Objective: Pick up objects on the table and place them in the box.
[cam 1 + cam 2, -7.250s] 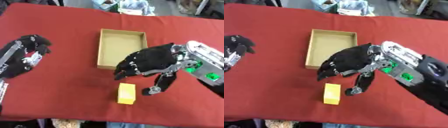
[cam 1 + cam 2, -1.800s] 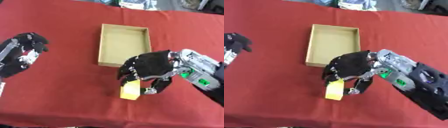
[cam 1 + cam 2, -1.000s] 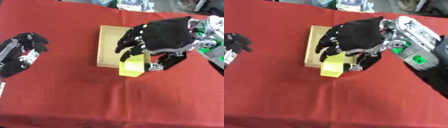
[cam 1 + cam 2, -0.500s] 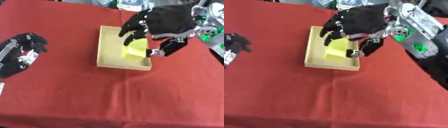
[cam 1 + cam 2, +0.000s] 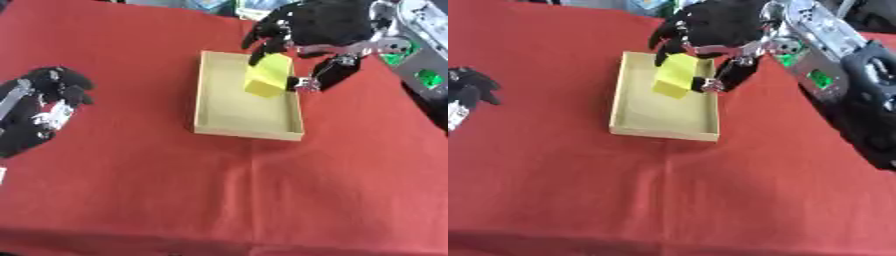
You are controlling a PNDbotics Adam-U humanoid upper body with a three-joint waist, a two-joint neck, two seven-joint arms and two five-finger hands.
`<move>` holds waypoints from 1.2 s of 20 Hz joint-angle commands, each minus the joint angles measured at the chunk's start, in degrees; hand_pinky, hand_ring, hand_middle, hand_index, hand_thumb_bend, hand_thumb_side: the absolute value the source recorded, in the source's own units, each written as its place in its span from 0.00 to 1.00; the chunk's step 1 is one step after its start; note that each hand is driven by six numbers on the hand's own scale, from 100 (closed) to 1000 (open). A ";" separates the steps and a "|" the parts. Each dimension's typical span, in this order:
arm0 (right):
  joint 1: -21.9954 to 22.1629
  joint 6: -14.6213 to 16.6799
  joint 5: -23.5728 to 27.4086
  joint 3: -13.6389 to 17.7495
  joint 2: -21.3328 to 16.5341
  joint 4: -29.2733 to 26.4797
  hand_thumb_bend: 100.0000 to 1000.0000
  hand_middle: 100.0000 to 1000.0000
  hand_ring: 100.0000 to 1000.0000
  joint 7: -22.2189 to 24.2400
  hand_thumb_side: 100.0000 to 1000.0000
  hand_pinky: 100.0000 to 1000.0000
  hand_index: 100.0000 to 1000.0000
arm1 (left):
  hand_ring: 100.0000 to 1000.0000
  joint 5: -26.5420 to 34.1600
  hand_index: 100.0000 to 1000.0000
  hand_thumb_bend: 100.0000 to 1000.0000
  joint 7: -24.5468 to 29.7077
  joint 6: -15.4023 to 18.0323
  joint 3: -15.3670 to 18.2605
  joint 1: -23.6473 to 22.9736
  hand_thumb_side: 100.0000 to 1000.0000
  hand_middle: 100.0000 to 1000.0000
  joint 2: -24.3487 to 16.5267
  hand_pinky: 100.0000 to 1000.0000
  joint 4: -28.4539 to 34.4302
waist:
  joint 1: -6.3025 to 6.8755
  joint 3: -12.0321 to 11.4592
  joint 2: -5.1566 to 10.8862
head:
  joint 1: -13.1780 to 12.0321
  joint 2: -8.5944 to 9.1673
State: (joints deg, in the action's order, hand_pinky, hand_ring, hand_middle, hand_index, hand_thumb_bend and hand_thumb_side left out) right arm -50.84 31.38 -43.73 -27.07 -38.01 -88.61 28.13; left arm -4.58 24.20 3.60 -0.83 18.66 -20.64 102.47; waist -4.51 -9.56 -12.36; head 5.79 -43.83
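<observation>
While the right hand (image 5: 319, 25) is hanging over the far end of the box (image 5: 213, 116), its fingers and thumb are curling round the yellow block (image 5: 268, 76), which is sitting in the air just above the box's inside, not yet set down. From where I'm standing the job is looking nearly finished: only the letting go is left, and nothing else is showing on the red table (image 5: 219, 200). The left hand (image 5: 45, 107) is resting idle near the left edge, fingers relaxed.

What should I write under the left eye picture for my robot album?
Right hand holds a yellow block over the box on the red table.
</observation>
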 commanded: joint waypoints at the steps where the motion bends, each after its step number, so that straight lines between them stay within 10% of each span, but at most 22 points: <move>1: -1.68 -0.16 -1.33 1.28 1.09 4.26 0.10 0.85 0.89 -0.88 0.00 0.84 0.66 | 0.56 0.14 0.65 0.06 0.17 0.12 0.26 0.86 0.56 0.60 -0.20 0.68 0.71 | 0.56 -0.19 0.71 | 0.43 -0.29; 24: -3.17 4.33 -10.96 0.88 8.90 20.19 0.15 0.88 0.91 -2.87 0.00 0.84 0.86 | 0.56 0.54 0.65 0.06 0.75 0.20 0.01 1.63 0.56 0.60 0.22 0.68 0.79 | 0.92 -1.72 0.06 | 1.45 -0.15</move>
State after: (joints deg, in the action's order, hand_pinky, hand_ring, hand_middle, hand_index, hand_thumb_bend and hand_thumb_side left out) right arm -52.74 35.60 -54.22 -26.53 -28.03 -67.87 24.89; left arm -4.30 24.85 3.76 -0.89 19.31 -19.71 102.47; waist -3.95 -11.31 -13.13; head 7.19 -43.83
